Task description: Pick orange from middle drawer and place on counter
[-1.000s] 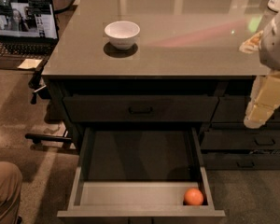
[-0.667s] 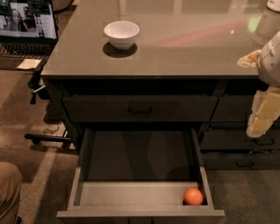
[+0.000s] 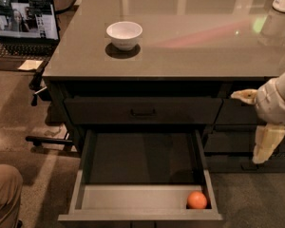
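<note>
The orange [image 3: 197, 200] lies in the front right corner of the open middle drawer [image 3: 141, 208], which is pulled out below the counter [image 3: 180, 46]. My gripper [image 3: 249, 127] hangs at the right edge of the view, in front of the cabinet fronts to the right of the drawer and well above the orange. One cream finger [image 3: 243, 96] points left and the other [image 3: 267, 144] points down, spread apart with nothing between them.
A white bowl [image 3: 124, 34] stands on the counter at the left. A closed drawer front with a bar handle [image 3: 143, 112] sits above the open drawer. A laptop [image 3: 23, 20] is at the far left. A person's knee [image 3: 4, 194] shows at the bottom left.
My gripper has come down from counter height to the level of the cabinet fronts. The orange, drawer and bowl have not moved.
</note>
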{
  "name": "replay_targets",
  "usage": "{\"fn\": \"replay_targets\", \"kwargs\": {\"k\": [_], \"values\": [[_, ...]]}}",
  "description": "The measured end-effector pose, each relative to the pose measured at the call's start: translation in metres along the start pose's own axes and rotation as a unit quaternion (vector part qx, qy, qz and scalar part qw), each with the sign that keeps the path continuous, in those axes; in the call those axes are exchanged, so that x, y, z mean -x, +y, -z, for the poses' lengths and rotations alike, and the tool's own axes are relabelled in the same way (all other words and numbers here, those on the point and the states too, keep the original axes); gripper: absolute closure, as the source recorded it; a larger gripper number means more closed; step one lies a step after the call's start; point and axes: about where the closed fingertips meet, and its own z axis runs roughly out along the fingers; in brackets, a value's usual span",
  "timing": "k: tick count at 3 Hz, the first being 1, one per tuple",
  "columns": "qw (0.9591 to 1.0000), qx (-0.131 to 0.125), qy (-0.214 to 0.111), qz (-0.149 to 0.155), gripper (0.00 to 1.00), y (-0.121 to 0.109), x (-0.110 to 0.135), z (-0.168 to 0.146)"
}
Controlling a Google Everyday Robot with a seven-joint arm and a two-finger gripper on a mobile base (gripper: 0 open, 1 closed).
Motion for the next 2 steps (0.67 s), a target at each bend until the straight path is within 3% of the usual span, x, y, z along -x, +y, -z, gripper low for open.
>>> {"fn": "replay_targets", "kwargs": {"k": [1, 2], "values": [[0.9975, 0.0, -0.023, 0.067, 0.0, 0.011, -0.014, -0.052], [0.9882, 0.025, -0.046, 0.144, 0.0, 0.021, -0.022, -0.104]]}}
